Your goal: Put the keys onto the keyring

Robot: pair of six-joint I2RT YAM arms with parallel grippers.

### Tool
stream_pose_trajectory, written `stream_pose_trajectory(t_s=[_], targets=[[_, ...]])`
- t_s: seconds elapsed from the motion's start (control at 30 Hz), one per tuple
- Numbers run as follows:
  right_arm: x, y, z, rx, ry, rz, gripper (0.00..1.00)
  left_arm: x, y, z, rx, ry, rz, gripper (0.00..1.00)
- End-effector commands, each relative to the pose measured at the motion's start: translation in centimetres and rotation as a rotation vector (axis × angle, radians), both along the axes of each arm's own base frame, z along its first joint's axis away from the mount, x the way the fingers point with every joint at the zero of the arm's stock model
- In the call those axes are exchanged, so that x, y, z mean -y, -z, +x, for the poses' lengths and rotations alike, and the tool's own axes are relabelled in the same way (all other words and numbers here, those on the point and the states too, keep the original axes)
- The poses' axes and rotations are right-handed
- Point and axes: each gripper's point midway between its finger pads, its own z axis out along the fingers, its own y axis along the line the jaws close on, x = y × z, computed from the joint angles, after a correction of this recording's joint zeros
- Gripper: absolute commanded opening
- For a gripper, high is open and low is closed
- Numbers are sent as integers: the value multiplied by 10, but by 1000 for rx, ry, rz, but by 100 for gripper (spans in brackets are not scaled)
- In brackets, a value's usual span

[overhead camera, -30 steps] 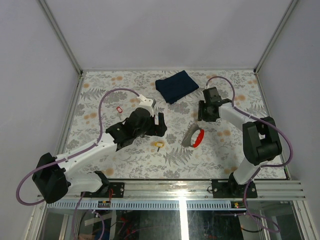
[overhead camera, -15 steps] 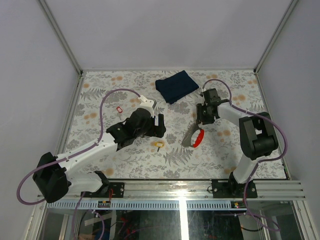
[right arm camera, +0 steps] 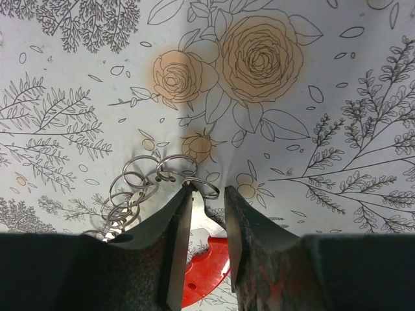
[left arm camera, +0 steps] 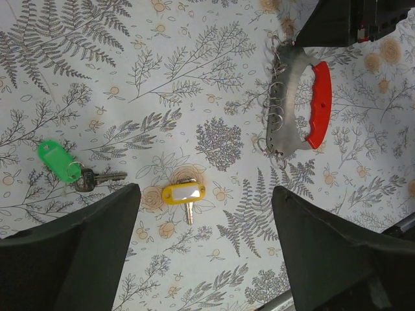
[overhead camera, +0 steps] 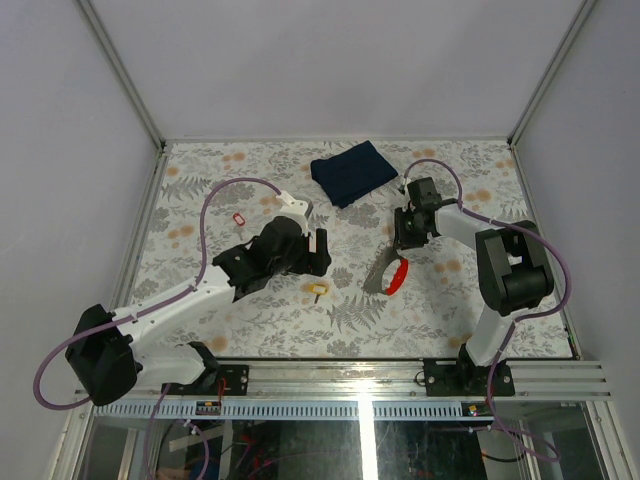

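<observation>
Under everything: flowered tablecloth (left arm camera: 194, 78). At left, green-tagged key (left arm camera: 63, 165); at centre, yellow-tagged key (left arm camera: 183, 194), the two apart. Upper right, keyring (left arm camera: 285, 103): grey metal bar, red grip, wire rings along left edge. Both left gripper (left arm camera: 204, 191) fingers (left arm camera: 91, 240) spread wide, yellow-tagged key between tips, touching neither.

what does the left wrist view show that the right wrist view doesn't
Only left wrist: the green key and the yellow key, lying apart from each other, and the whole keyring with its full red handle.

Only right wrist: how the right gripper straddles the keyring's end beside the wire rings. Whether it grips yet is unclear.

Both: part of the keyring and the floral table cover.
</observation>
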Motion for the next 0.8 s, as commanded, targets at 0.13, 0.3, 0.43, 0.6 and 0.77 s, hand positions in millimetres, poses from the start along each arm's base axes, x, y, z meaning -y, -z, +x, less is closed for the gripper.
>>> stream_pose_trajectory(t_s=[0.13,0.3,0.43,0.6,0.77], targets=[[-11,-12,9,47,-48,57,16,2,-13,3,38,5,-17,81],[-14,-24,9,91,-65,81,2,1,-24,6,61,-5,-38,80],[-13,-44,8,150,-71,95,0,2,-42,8,93,-12,-78,80],[-16,-84,3,254,-92,130,0,-1,-77,14,178,-27,-129,87],[-26,-122,-11,364,-167,185,0,-2,-109,14,295,17,-163,90]])
